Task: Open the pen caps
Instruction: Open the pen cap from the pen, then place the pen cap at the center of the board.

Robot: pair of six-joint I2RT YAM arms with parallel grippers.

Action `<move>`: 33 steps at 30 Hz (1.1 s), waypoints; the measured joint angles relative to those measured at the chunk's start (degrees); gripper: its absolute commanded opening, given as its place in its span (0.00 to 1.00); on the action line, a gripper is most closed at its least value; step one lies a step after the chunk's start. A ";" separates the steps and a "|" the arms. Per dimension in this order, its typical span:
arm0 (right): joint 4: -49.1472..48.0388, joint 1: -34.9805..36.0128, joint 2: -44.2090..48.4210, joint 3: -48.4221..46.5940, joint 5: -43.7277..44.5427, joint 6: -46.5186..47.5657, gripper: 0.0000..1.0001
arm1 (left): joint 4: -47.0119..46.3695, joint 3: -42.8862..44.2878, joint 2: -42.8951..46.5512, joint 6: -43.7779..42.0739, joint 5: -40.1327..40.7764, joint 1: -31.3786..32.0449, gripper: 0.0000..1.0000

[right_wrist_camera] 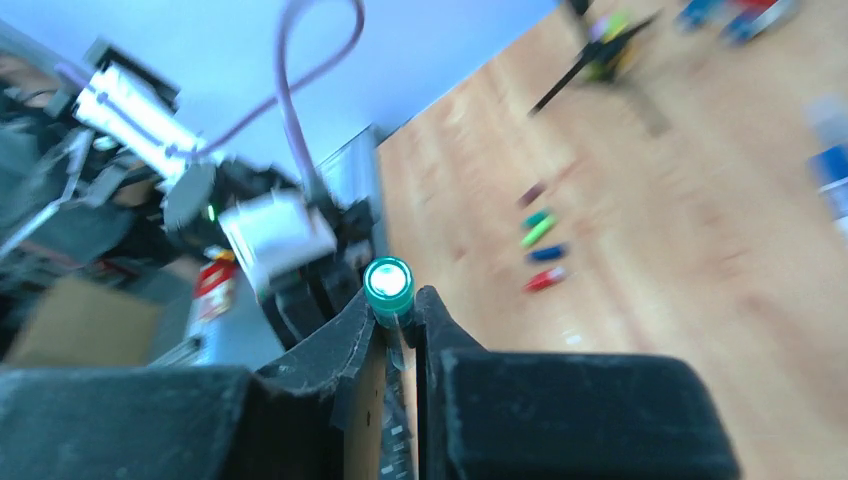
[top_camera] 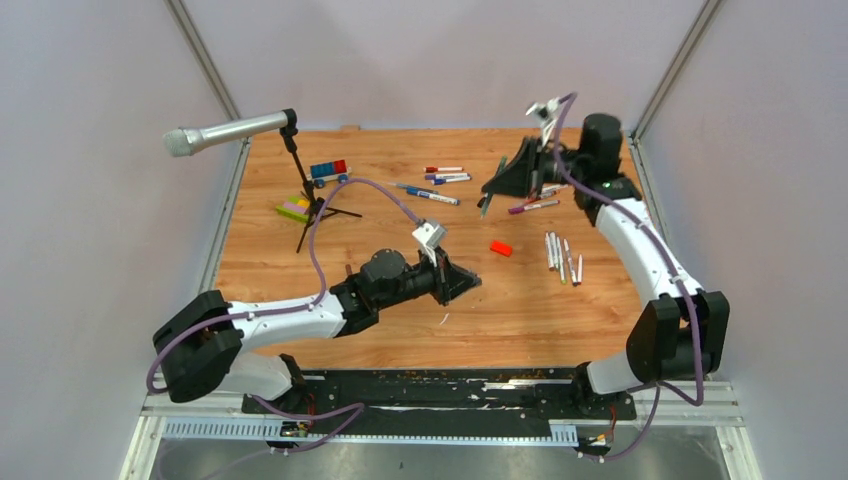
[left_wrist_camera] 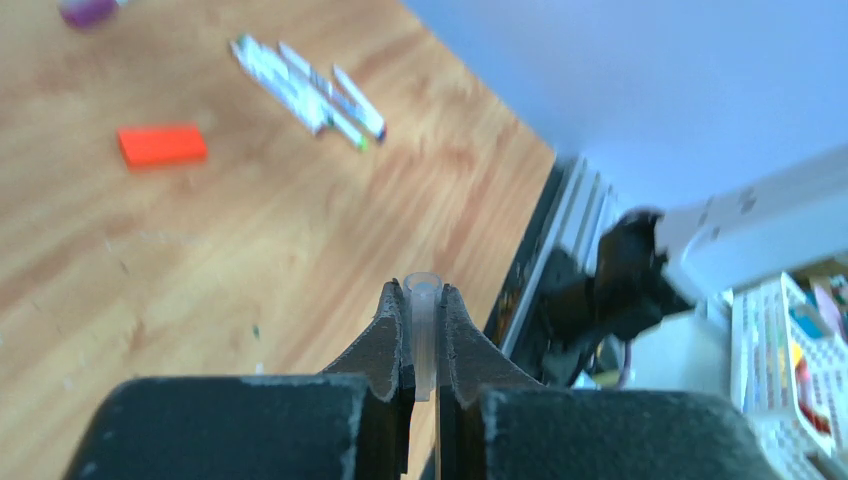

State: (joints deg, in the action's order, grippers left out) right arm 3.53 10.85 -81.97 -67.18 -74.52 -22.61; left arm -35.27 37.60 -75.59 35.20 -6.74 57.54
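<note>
Two tools are closed: the left tool (left_wrist_camera: 421, 292) pinches a clear cap (left_wrist_camera: 422, 340) over the middle of the bench (top_camera: 520, 320); the right tool (right_wrist_camera: 395, 298) grips a green-ended pen (right_wrist_camera: 388, 280) just right of centre. Loose pens (top_camera: 562, 258) lie right of centre.

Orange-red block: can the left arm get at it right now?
Likely yes to reach: only bare table lies between the left gripper and the orange-red block. Grasping, no: it is shut on a clear cap.

Left arm (top_camera: 290, 318) and right arm (top_camera: 640, 245) in white shells, black joint housings (top_camera: 195, 350), black wedge-shaped left gripper (top_camera: 472, 285) and right gripper (top_camera: 488, 188), looping purple cables (top_camera: 330, 215)
</note>
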 measured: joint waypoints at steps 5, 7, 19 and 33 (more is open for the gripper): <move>0.22 -6.08 -1.40 -12.55 0.63 0.61 0.00 | 3.32 -5.05 -1.14 0.26 -2.91 1.33 0.00; 0.13 -5.95 -1.16 -13.27 0.48 0.66 0.00 | 4.31 -6.01 -1.60 0.42 -3.50 1.36 0.00; 16.87 -13.40 7.10 2.16 8.02 21.75 0.00 | 15.28 -7.87 6.25 -0.31 7.10 1.36 0.00; 17.18 -26.60 15.50 20.87 11.67 29.09 0.01 | 43.60 3.28 -0.66 0.74 27.80 -1.75 0.00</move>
State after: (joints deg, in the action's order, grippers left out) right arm 20.71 -15.75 -66.48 -46.30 -62.85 6.48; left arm 8.34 40.88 -76.25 35.94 21.06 55.79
